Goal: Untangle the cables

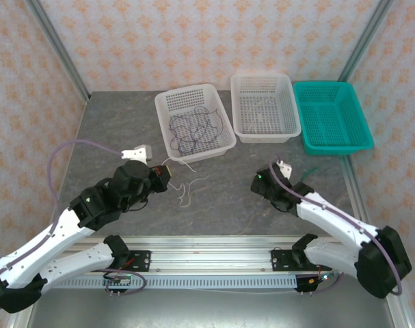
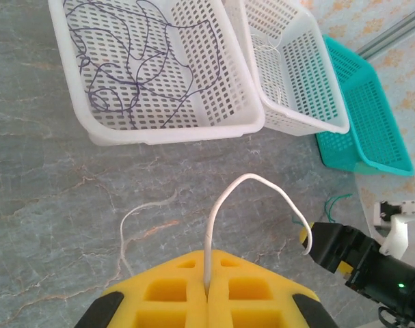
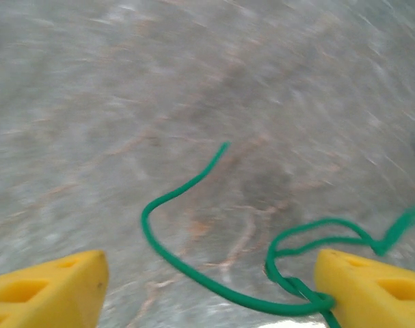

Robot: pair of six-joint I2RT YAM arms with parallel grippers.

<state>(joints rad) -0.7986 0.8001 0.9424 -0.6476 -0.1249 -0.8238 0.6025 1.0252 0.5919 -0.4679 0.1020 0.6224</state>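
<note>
The left pincer is clamped tight on the white cable, its two yellow pads pressed together and the cable coming out of the seam between them. From there the cable rises ahead of the pincer, arches over to the right and drops toward the other arm's dark wrist. It ends just beside a yellow pad there; whether it touches that pad cannot be told.

A thinner white strand lies on the grey desk ahead and to the left of the left pincer; whether it belongs to the same cable cannot be told.

Further ahead of this pincer three baskets stand side by side. The white basket, ahead and slightly left, holds the purple cable in loose loops on its floor; the second white basket is ahead and to the right; the teal basket is furthest to the right.

The right pincer stands wide, its yellow pads well apart and gripping nothing. The green cable is up in the air just ahead of it. One free end points away from the pincer, and the middle curves back and runs across the gap between the pads. The rest bunches into a small loop against the pad on the right of the wrist view, then trails off past it; this view is blurred.
</note>
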